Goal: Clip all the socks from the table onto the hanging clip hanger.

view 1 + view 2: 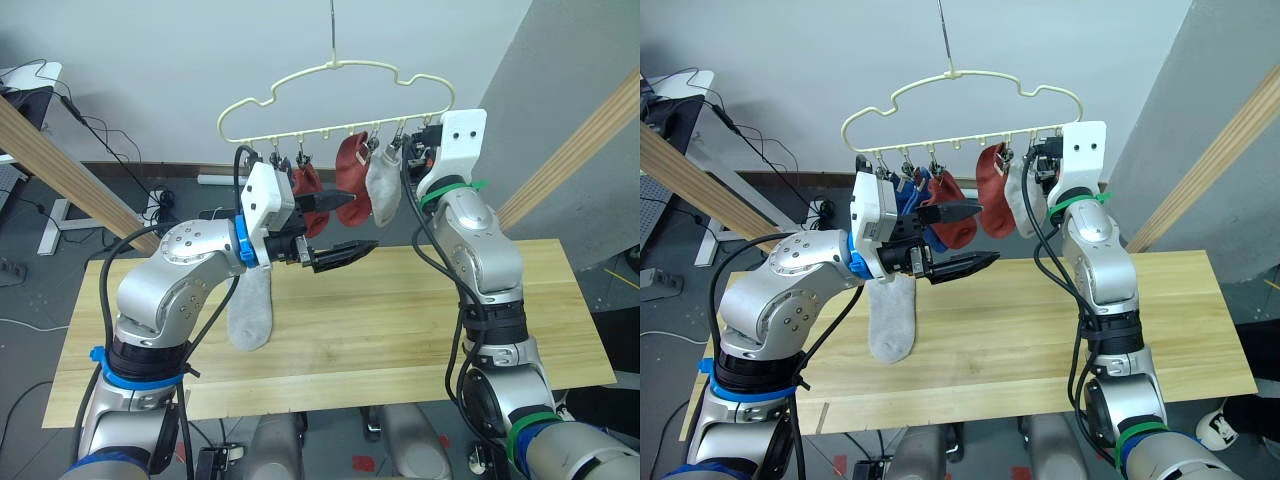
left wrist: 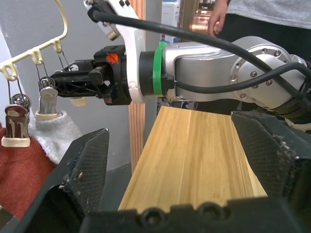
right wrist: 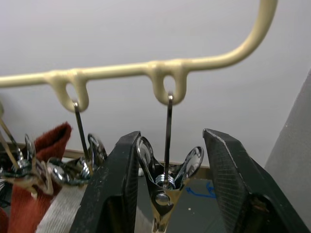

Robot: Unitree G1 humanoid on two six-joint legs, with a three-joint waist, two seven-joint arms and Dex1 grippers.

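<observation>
1. The clip hanger hangs by its hook above the far edge of the tabletop, with its row of small metal clips along the bottom bar.
2. Four socks already hang from it: a blue sock toward the robot's left, two rust red socks in the middle, and a light grey sock toward the right.
3. Another light grey sock lies on the tabletop, at about 7 o'clock from the hanger and directly under the left arm.
4. The left gripper hovers just in front of the hung red socks, jaws wide apart and empty, its two black fingers pointing toward the robot's right. The grey sock on the tabletop sits well below it, at roughly 7 o'clock from the fingertips.
5. The right gripper is raised to the hanger's right end. Its jaws are open, and an empty metal clip hangs between the fingers without either finger visibly pressing it.
6. The hung grey sock is just beside that clip, on the neighbouring clip.
</observation>
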